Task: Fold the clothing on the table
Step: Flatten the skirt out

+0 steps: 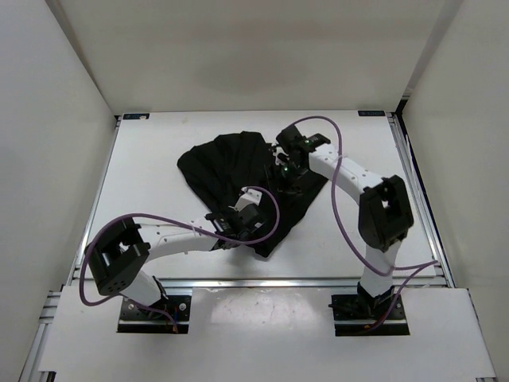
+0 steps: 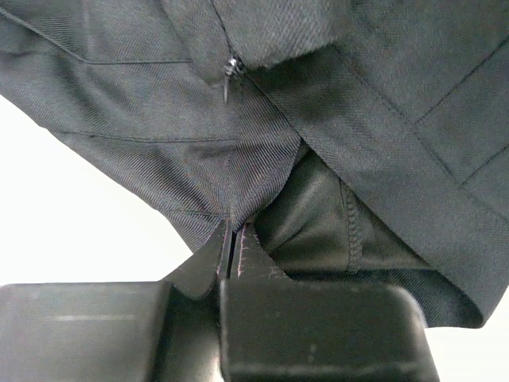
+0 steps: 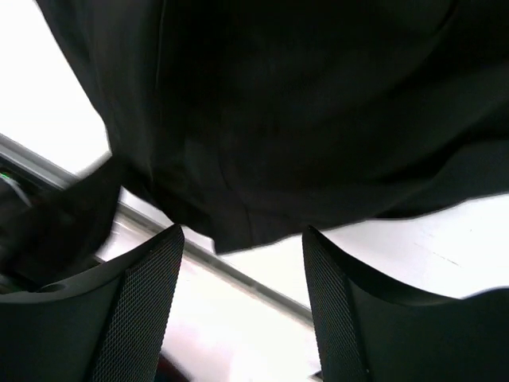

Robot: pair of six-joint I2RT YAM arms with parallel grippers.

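Back wall (image 1: 254, 48): plain white, top of frame, faint grey shadow mid-way
Side walls (image 1: 40, 175): white, along left and right edges
Metal rails (image 1: 422, 208): silver, right of centre and lower middle
Corner tags (image 1: 137, 116): small, blue-black, upper left and upper right
Front panel (image 1: 262, 334): white board, bottom of frame

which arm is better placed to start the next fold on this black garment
Left. The left claw is already pinched shut on the black garment near its near edge, ready to lift and pull. The right claw sits open farther back, gripping nothing yet.
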